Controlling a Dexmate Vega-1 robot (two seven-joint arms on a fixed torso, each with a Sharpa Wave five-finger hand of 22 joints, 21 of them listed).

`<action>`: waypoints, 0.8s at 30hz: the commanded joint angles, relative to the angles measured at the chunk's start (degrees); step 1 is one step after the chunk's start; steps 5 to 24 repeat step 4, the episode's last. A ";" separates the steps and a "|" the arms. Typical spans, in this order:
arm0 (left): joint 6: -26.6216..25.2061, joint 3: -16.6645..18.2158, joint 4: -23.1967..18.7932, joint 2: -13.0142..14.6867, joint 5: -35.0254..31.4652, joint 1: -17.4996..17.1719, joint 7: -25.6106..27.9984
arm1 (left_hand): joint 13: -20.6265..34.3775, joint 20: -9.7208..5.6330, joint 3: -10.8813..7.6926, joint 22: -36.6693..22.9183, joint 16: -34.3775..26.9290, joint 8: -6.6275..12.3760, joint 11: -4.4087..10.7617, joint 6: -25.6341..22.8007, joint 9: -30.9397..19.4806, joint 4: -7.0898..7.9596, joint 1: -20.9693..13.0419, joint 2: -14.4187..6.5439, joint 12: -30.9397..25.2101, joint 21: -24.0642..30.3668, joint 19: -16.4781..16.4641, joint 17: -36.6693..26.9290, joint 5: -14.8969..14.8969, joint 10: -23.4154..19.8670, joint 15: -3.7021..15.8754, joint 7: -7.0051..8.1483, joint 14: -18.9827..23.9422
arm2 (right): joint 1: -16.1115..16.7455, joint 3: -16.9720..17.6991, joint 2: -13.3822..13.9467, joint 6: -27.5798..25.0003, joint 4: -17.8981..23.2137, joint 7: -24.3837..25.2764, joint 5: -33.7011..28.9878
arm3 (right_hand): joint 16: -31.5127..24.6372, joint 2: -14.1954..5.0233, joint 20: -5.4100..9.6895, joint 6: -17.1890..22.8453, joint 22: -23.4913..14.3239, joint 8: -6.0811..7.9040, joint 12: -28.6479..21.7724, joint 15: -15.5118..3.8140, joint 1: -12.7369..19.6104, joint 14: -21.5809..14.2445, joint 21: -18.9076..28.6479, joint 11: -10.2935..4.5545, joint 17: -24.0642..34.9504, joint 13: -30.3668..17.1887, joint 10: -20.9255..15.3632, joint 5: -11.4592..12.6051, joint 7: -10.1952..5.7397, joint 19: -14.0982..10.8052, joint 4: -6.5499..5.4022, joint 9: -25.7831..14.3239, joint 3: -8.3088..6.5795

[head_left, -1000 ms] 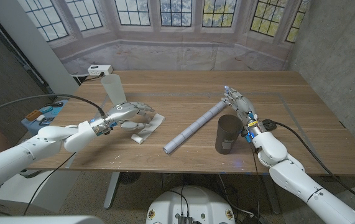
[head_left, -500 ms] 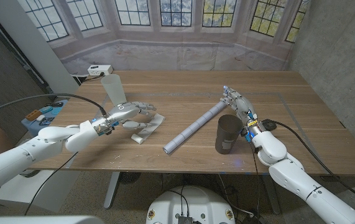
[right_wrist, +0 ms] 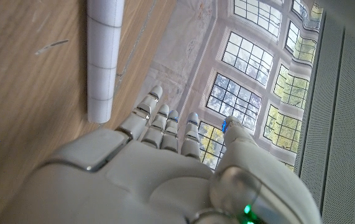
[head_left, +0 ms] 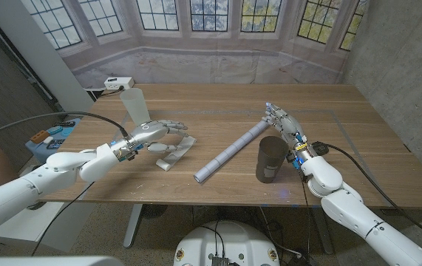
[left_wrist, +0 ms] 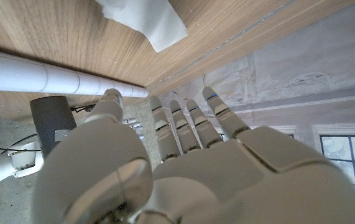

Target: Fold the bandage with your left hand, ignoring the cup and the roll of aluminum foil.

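Observation:
The white bandage (head_left: 177, 150) lies folded on the table's left half, its corner (left_wrist: 147, 20) also in the left wrist view. My left hand (head_left: 154, 133) hovers just above its left end, fingers stretched out and apart, holding nothing. The foil roll (head_left: 232, 151) lies slanted mid-table and shows as a long white tube (left_wrist: 59, 77) past my left fingers. A dark cup (head_left: 270, 159) stands upright to the right of it. My right hand (head_left: 284, 126) stands behind the cup near the roll's far end (right_wrist: 103, 56), fingers straight and empty.
A translucent plastic cup (head_left: 134, 106) stands behind my left hand. A white power box (head_left: 118, 83) sits at the table's back left corner. Bare wood stretches across the far half and the right side of the table (head_left: 358, 140).
My left hand has stayed roughly in place above the bandage, its fingers now a little more open. The bandage, roll, cup and right hand have not moved.

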State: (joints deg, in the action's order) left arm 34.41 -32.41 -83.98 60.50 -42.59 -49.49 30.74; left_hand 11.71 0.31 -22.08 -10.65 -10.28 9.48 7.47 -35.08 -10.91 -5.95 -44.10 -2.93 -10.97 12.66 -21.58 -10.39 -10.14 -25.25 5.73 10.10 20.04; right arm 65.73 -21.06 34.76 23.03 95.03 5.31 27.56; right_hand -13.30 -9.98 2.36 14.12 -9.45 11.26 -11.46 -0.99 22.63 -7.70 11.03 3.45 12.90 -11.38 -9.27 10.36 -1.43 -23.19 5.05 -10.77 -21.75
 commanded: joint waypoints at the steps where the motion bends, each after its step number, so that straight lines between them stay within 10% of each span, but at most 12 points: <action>1: -2.69 1.27 -2.22 -0.95 1.27 -1.67 -1.48 | 0.08 -0.15 -0.17 -0.17 -0.39 -0.31 -0.01 2.06 -0.06 -0.38 0.67 -0.10 -0.44 -0.25 0.16 -0.15 -0.08 0.38 0.05 0.34 -0.14 | -2.32 -0.63 -0.49 0.14 -2.38 -2.09 0.95 | -0.30 0.17 0.34 0.36 -0.35 -0.07 -0.21 0.22 -0.30 -0.17 0.15 -0.04 0.30 -0.16 -0.25 -0.27 0.12 -0.45 0.11 -0.27 -0.10; 24: -5.57 1.92 -3.93 -1.29 3.59 -2.68 -4.44 | 0.06 -0.10 -0.27 -0.18 -0.35 -0.19 -0.42 3.83 0.02 -0.42 0.93 -0.26 -0.27 -0.28 0.27 -0.17 -0.06 1.06 -0.29 0.40 -0.36 | -3.49 -1.04 -0.98 0.06 -3.77 -2.92 1.34 | -0.30 0.17 0.31 0.34 -0.35 -0.08 -0.24 0.26 -0.31 -0.17 0.15 0.05 0.30 -0.16 -0.32 -0.27 0.13 -0.46 0.12 -0.27 -0.11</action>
